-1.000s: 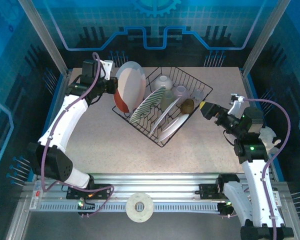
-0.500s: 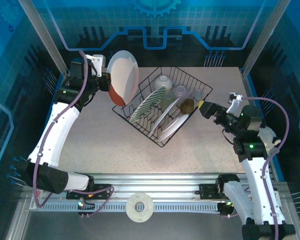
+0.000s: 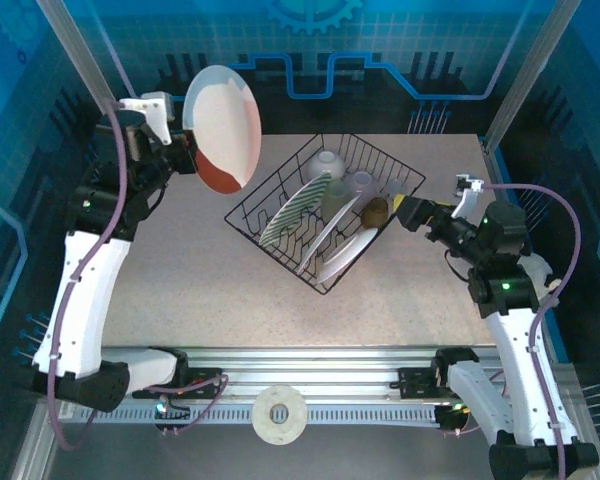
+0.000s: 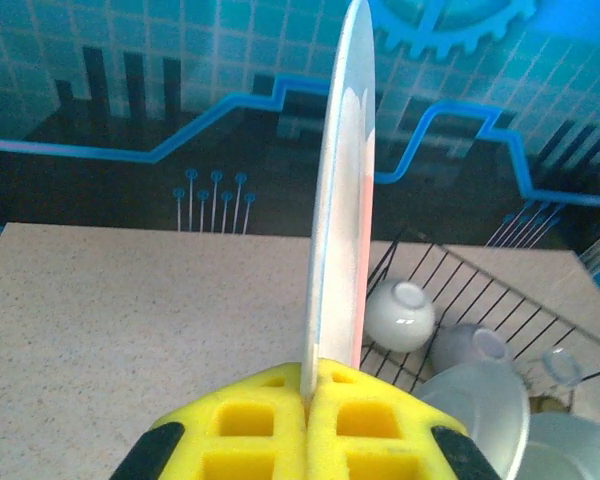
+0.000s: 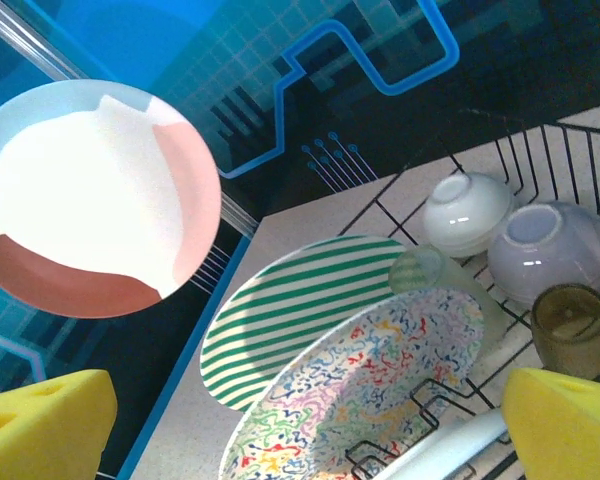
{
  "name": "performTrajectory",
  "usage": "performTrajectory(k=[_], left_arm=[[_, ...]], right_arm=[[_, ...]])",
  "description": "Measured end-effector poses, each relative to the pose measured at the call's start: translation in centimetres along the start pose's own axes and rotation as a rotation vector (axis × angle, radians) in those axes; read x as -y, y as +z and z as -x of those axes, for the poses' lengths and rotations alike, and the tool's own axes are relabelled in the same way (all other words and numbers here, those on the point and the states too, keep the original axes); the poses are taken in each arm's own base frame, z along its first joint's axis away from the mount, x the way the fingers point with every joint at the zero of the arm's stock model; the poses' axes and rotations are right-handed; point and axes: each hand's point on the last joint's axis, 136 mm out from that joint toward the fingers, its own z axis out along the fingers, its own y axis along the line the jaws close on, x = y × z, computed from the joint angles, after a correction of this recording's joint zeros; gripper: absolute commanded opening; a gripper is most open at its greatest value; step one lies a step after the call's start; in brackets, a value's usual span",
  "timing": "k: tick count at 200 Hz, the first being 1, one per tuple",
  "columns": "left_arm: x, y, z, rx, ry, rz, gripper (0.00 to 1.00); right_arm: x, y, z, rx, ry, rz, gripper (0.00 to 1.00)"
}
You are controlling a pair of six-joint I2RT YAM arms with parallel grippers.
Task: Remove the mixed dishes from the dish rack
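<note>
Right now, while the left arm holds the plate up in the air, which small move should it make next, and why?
Probably carry the plate rightward over the dish rack toward the open right gripper. The left gripper is shut on its rim, and the plate hangs on edge, high and clear of the rack, so handing it over seems the next step.

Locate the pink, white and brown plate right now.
In the top view the pink, white and brown plate stands on edge at far left, clamped in the left gripper, just left of the dish rack.
</note>
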Motion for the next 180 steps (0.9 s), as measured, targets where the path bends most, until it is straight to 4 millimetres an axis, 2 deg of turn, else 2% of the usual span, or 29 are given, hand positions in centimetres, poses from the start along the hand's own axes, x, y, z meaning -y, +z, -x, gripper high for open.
performTrajectory(k=[40, 84, 125, 159, 180], left_arm=[[2.1, -2.7, 2.3, 0.036, -0.108, -0.109, 0.0], [6.1, -4.5, 3.5, -0.014, -0.269, -0.348, 0.0], [8.3, -3.7, 3.8, -0.095, -0.417, -0.531, 0.0], [9.3, -2.6, 3.1, -0.156, -0.504, -0.641, 0.0], [9.7, -2.0, 2.6, -0.183, -0.532, -0.684, 0.0]], right_arm=[[-2.3, 0.6, 0.9, -0.013, -0.032, 0.098, 1.0], [-4.0, 1.6, 1.5, -0.034, -0.015, 0.216, 1.0], [-6.4, 2.1, 3.0, -0.024, 0.014, 0.368, 1.0], [-8.1, 2.5, 4.4, -0.012, 0.042, 0.467, 1.0], [-9.8, 3.1, 5.0, -0.021, 0.058, 0.534, 1.0]])
